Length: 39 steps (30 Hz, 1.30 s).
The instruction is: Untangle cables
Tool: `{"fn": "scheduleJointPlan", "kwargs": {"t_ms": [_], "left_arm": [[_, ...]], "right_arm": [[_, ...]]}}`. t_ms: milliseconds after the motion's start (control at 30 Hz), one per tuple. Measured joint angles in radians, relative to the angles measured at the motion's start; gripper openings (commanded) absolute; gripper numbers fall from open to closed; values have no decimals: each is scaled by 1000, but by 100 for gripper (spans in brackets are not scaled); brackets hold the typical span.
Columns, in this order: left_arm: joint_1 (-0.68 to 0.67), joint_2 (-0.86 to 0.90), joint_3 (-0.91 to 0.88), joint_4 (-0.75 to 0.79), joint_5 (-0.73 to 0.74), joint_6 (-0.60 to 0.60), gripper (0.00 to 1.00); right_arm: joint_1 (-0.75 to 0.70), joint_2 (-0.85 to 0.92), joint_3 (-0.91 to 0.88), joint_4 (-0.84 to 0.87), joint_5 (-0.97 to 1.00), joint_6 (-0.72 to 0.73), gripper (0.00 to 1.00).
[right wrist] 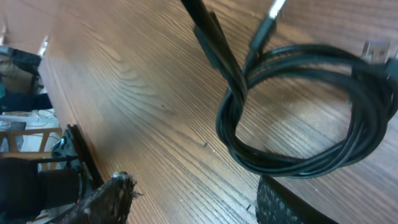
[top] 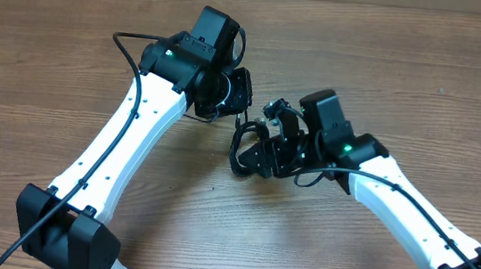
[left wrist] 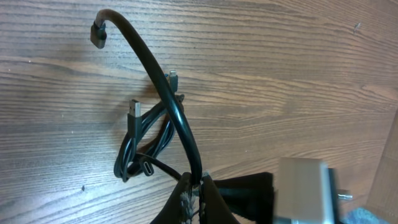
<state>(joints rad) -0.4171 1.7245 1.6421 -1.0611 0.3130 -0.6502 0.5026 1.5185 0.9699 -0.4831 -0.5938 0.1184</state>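
— On the left, we see the left gripper [left wrist: 196,186] clamped tight on one cord [left wrist: 155,74], which curves away to a black plug end.
— Yes. Mid-table [top: 365,58], the looped cable bundle [top: 252,149] hangs in the air between both arms.
— From overhead, we can see the jaws. Both wrist views show plug ends poking out of the loops.
— On the right, we see the right gripper [right wrist: 196,186] with its fingers apart and the coil just ahead of them.
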Motion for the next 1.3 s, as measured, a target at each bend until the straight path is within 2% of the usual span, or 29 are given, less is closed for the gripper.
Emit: {"fn": "scheduleJointPlan", "kwargs": {"t_ms": [300,467,533,600,733,1033,1200,1300], "left_arm": [[0,0,0,0,-2,-2,4],[0,0,0,0,8,-2,4],[0,0,0,0,9,-2,4],[0,0,0,-1,9,-2,4],[1,0,0,-1,10,-3,4],[1,0,0,-1,20,-2,4],[1,0,0,-6,27,-3,4],[1,0,0,-7,28,-3,4]], "right_arm": [[130,0,-142,324,249,200,62],[160,42,-150,422,340,234,56],[160,80,-150,443,352,243,50],[160,134,-153,468,367,248,36],[160,140,-155,499,372,260,20],[160,151,-156,541,385,314,20],[160,226,-156,586,384,358,20],[160,256,-156,603,384,372,14]]}}
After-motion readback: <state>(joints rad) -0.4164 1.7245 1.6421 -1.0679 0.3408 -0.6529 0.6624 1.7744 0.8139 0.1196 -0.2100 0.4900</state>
